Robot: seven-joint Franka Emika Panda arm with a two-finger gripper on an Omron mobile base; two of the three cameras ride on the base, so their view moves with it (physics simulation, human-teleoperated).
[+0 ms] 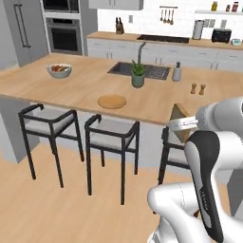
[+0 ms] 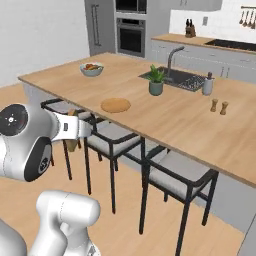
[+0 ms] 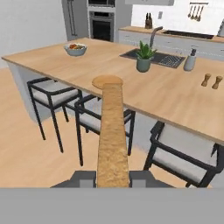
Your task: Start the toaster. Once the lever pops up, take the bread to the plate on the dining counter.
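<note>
From the left base view the bread (image 1: 179, 114) stands on edge in the gripper (image 1: 182, 124), off the near edge of the dining counter (image 1: 71, 80), while the plate (image 1: 112, 101) lies close to that edge and the toaster (image 1: 221, 35) sits on the far counter. From the right base view the slice pokes out by the gripper (image 2: 75, 131), above the stools (image 2: 112, 137). In the hand view the fingers (image 3: 85, 177) pinch the bread (image 3: 113, 131), its far end overlapping the plate (image 3: 107, 80).

bread (image 3: 112, 135): thin tan slice, browner crust, held on edge between the gripper's (image 3: 113, 177) fingers
plate (image 1: 112, 101): flat, round, tan, bare, near the counter's front edge
counter (image 1: 85, 83): long light wood top with a dark sink
toaster (image 1: 221, 35): small, black, far back
</note>
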